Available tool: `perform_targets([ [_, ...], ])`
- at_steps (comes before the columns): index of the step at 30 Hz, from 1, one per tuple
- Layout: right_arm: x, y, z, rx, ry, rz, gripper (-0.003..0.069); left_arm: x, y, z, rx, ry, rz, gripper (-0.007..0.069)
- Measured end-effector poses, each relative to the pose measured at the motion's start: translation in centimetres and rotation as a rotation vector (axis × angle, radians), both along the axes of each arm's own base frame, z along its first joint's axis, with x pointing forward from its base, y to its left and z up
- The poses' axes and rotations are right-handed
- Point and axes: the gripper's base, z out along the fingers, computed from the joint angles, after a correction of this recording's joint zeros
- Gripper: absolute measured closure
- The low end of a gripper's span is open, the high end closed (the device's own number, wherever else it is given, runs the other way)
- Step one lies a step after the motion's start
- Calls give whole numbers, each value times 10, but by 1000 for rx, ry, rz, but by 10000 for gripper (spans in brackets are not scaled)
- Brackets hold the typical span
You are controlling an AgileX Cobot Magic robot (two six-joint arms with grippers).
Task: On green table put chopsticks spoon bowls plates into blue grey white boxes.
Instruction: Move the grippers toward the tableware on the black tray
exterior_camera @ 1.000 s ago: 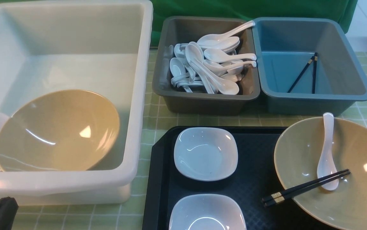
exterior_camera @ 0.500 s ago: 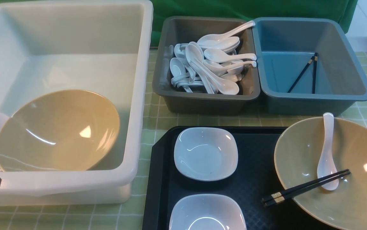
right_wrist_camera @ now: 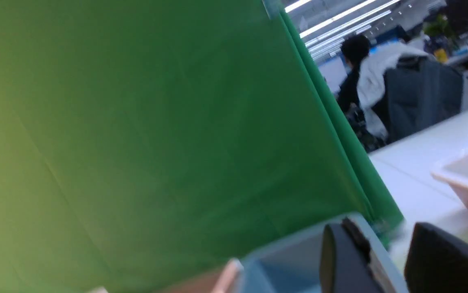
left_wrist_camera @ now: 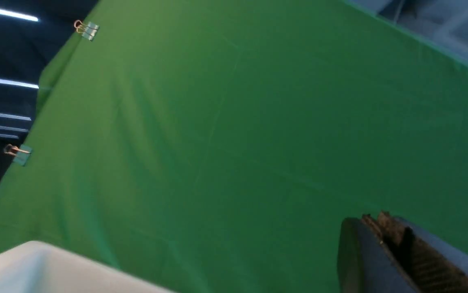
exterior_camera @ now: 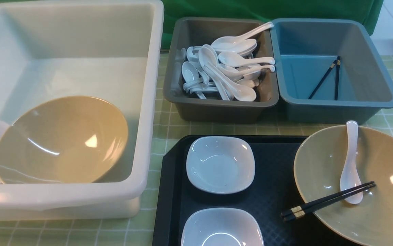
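Spoon (exterior_camera: 349,164) inside tan bowl (exterior_camera: 384,213), chopsticks (exterior_camera: 328,200) across its rim

The front view sits between the arms and looks forward and down over the green table (exterior_camera: 169,130), so near that the white box (exterior_camera: 148,102) and the black tray (exterior_camera: 275,205) run off its edges. Both wrist views tip upward onto the green backdrop (left_wrist_camera: 234,142). The left one shares a white box corner with the front view, the right one a blue box (right_wrist_camera: 291,260) rim.
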Motion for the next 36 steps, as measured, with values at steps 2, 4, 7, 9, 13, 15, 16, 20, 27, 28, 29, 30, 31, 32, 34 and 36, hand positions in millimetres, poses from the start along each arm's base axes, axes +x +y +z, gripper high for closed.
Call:
perform_targets([
  [2, -1, 0, 27, -1, -18, -2, 423, 0, -1, 22, -1, 15, -12, 627],
  [4, 1, -1, 59, -9, -13, -9, 423, 4, -3, 54, 5, 51, -30, 627],
  [7, 13, -3, 112, -49, 68, -36, 423, 16, -7, 98, 27, 163, -62, 627],
  [9, 25, -5, 131, -81, 177, -54, 423, 32, -10, 111, 52, 282, -80, 627],
  [13, 60, -11, 135, -194, 497, -72, 423, 69, -17, 109, 126, 603, -123, 627],
  [15, 80, -13, 124, -272, 670, -61, 423, 87, -20, 96, 143, 746, -141, 627],
  [16, 88, -15, 116, -298, 745, -51, 423, 93, -21, 91, 150, 796, -147, 627],
  [20, 113, -14, 86, -303, 1007, 42, 423, 102, -24, 76, 155, 886, -176, 627],
  [27, 140, 11, 43, -755, 1198, 585, 423, 99, -45, 63, 151, 929, -336, 627],
  [28, 147, 18, 38, -860, 1165, 685, 423, 98, -51, 61, 161, 945, -386, 627],
  [29, 153, 25, 30, -978, 1132, 780, 423, 97, -59, 59, 176, 957, -443, 627],
  [30, 157, 31, 25, -1037, 1119, 843, 423, 98, -65, 57, 193, 968, -482, 627],
  [31, 157, 31, 25, -1064, 1107, 854, 423, 98, -66, 57, 191, 973, -490, 627],
  [32, 162, 42, 15, -1178, 1076, 971, 423, 99, -75, 52, 231, 1000, -552, 627],
  [34, 164, 52, 8, -1268, 1036, 1053, 419, 100, -83, 47, 258, 1034, -604, 627],
  [36, 169, 65, -1, -1402, 957, 1155, 403, 103, -93, 37, 293, 1105, -674, 627],
])
